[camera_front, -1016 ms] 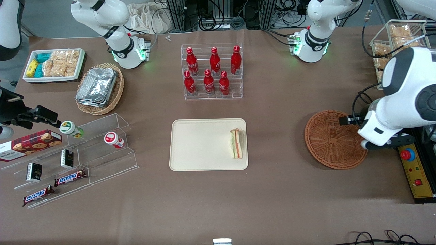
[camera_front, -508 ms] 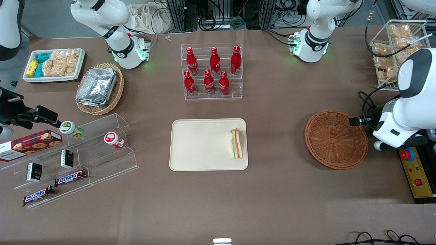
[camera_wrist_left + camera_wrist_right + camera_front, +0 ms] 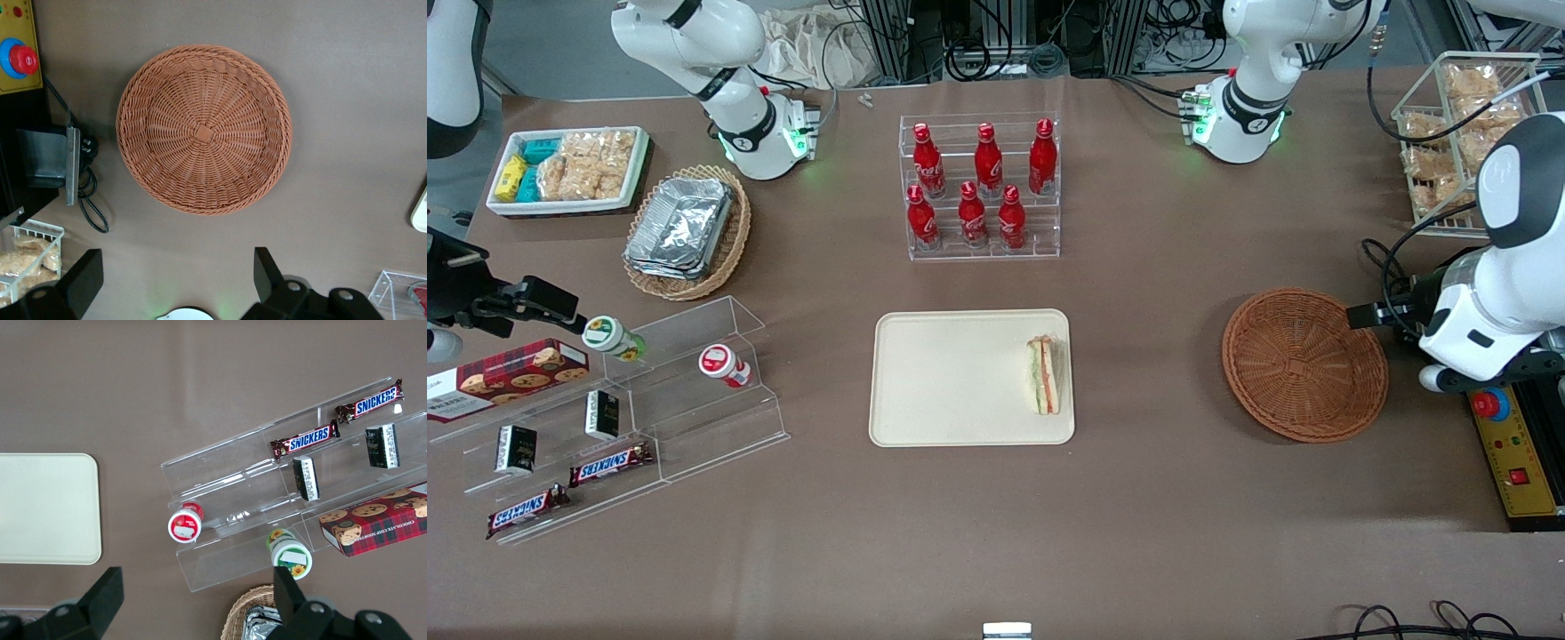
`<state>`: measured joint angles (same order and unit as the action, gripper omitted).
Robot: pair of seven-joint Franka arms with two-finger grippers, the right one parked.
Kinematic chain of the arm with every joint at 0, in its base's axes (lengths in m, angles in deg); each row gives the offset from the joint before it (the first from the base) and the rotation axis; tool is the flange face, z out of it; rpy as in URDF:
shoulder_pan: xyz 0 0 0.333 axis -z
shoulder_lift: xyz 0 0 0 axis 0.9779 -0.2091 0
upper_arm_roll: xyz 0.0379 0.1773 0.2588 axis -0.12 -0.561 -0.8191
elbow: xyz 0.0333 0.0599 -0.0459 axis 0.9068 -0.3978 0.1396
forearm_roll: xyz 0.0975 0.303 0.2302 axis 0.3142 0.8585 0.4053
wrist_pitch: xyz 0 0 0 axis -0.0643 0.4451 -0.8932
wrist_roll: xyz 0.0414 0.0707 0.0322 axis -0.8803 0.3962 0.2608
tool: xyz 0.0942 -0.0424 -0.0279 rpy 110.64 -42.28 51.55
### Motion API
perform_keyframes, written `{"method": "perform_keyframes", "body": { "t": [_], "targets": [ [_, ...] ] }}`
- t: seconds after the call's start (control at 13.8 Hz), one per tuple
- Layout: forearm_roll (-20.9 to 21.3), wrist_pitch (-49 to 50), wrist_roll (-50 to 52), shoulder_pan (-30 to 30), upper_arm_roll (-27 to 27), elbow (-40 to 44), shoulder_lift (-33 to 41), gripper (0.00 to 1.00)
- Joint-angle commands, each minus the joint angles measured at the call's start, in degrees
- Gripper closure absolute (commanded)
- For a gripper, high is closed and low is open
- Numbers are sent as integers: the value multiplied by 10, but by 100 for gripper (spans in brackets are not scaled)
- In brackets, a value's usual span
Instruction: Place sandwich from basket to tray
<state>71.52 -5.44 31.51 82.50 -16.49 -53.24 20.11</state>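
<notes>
Sandwich [image 3: 1045,374]: lying on the tray, tucked against the rim at the end facing the basket, filling stripes showing, nothing touching it.
Tray [image 3: 951,378]: mid-table, nearer the front camera than the bottle rack [image 3: 983,187]; apart from the sandwich its surface is bare.
Basket [image 3: 1303,363]: toward the working arm's end of the table, well apart from the tray; the wrist view looks straight into it [image 3: 203,128] and shows only wicker, nothing inside.
Gripper [image 3: 177,280]: up in the air near the basket, at the working arm's edge of the table; fingers spread wide, nothing between them. From the front the arm's white body and the black fingers show beside the basket rim.
Done: by the look of it, the whole job, with the sandwich out of the basket, down on the tray and let go.
Left: nothing on the sandwich itself, as far as I can judge; at most the arm clearing off to a rest pose.
Risk: small; the sandwich sits close to the tray's rim but looks settled and flat.
</notes>
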Motion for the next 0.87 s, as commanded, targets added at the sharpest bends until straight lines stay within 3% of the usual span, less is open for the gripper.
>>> {"method": "perform_keyframes", "body": {
  "t": [0.0, 0.29, 0.8],
  "targets": [
    [-14, -14, -55, 0, -16, -8, 7, 0],
    [-19, -17, -86, -65, 45, -1, 4, 0],
    [-19, -12, -80, -62, 49, 42, -16, 0]
  ]
}}
